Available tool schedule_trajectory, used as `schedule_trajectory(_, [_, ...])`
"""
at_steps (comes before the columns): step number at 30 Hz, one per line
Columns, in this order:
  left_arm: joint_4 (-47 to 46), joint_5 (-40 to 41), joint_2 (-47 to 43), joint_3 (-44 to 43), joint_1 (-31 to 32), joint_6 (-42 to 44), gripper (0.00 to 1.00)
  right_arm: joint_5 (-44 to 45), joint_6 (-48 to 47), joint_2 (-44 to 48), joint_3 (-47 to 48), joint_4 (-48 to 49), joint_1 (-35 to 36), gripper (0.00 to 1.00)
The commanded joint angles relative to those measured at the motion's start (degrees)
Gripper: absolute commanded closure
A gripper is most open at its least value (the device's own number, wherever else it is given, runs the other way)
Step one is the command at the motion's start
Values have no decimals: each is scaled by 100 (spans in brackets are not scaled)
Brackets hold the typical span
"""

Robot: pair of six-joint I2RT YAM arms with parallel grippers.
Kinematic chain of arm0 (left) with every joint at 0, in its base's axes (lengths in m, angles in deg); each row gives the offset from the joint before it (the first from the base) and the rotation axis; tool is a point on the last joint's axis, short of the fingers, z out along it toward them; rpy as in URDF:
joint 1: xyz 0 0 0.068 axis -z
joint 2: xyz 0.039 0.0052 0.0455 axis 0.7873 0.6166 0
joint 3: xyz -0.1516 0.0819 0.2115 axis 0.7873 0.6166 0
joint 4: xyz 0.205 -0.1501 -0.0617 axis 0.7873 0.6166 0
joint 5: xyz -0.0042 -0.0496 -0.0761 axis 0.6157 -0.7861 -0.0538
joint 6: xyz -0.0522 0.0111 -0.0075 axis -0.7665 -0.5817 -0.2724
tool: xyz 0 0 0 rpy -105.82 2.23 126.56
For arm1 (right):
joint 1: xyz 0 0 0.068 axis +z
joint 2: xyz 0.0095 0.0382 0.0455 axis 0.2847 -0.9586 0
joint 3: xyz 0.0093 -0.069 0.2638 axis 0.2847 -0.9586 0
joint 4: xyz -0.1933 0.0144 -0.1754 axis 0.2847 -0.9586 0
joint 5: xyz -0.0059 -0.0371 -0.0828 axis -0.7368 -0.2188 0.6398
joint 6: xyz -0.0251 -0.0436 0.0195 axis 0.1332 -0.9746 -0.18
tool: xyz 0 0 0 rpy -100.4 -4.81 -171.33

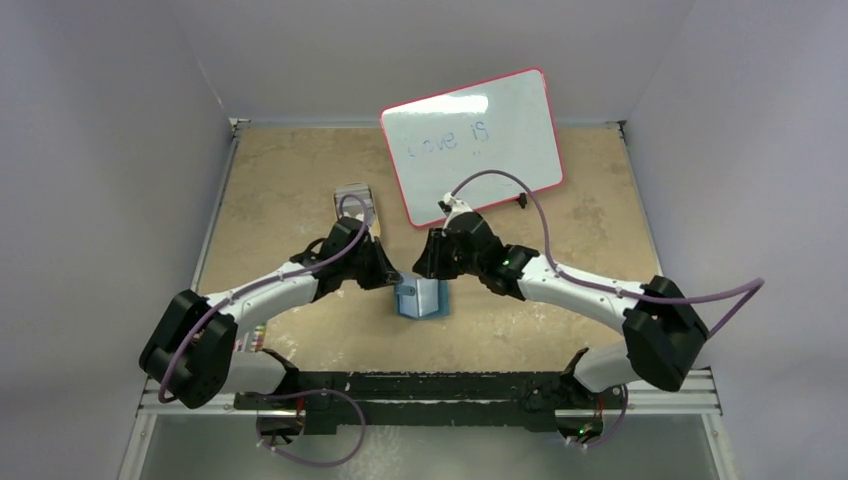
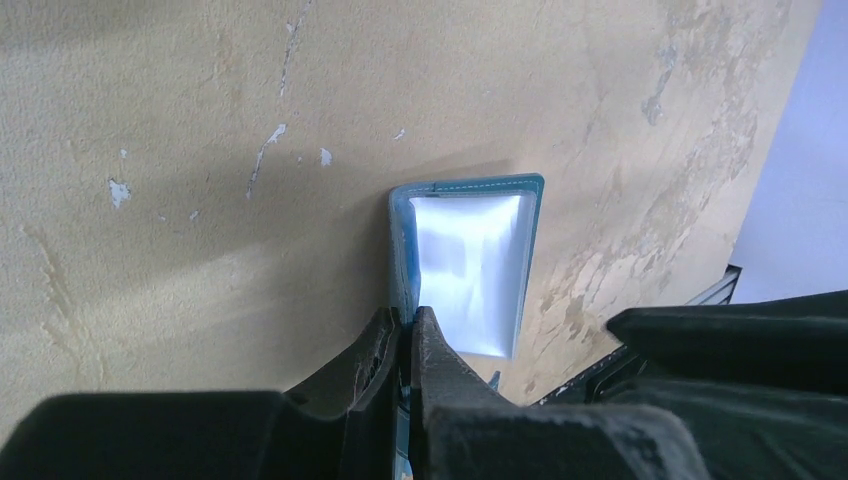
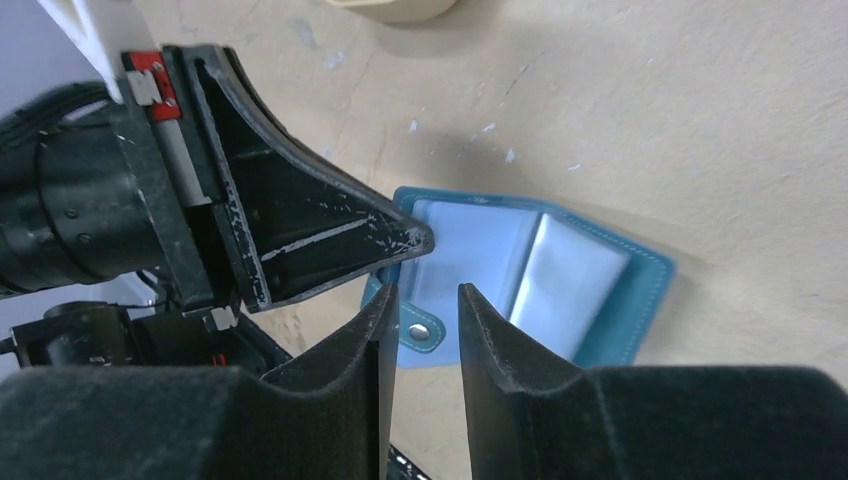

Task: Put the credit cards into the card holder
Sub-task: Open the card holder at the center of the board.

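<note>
The card holder [image 1: 421, 298], a teal-blue wallet, lies half open on the table between my two arms, its pale blue inside facing up [image 3: 560, 285]. My left gripper [image 2: 405, 316] is shut on the wallet's left flap [image 2: 470, 260], pinching its edge. My right gripper [image 3: 425, 295] hovers just over the wallet's far edge, open, with a narrow gap. The snap tab [image 3: 421, 331] shows through that gap, below the fingertips. The credit cards [image 1: 350, 196], a grey-silver stack, lie behind the left arm at the back left, partly hidden by its cable.
A white board with a pink rim [image 1: 470, 145] leans at the back centre, behind the right wrist. A tan tray [image 3: 395, 8] sits beyond the wallet, under the cards. Grey walls close off the table on the left, right and back.
</note>
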Motion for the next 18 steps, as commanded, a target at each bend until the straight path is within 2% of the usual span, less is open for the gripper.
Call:
schedule_trajectory(1, [-384,-79,8,-89,-39,-84,100,-184,258,-341,86,270,81,70])
schedule_trajectory(4, [-598,-121,9,2,-39,-98,100,-28,273,-514,52,210,85,69])
schedule_trajectory(6, [-923,-160,42,143,-39,-193,100,70,265,-603,54,76,86,64])
schedule_trajectory(9, [-1681,-322,222,392,-39,-475,100,-79,303,-694,-83,-7,85,58])
schedule_trajectory(14, [-3333,-711,762,807,-22,-1161,100,227,374,-852,-274,-101,77,52])
schedule_trajectory(18, [-3765,-788,1118,852,4,-1259,100,531,378,-1056,-326,-198,76,49])
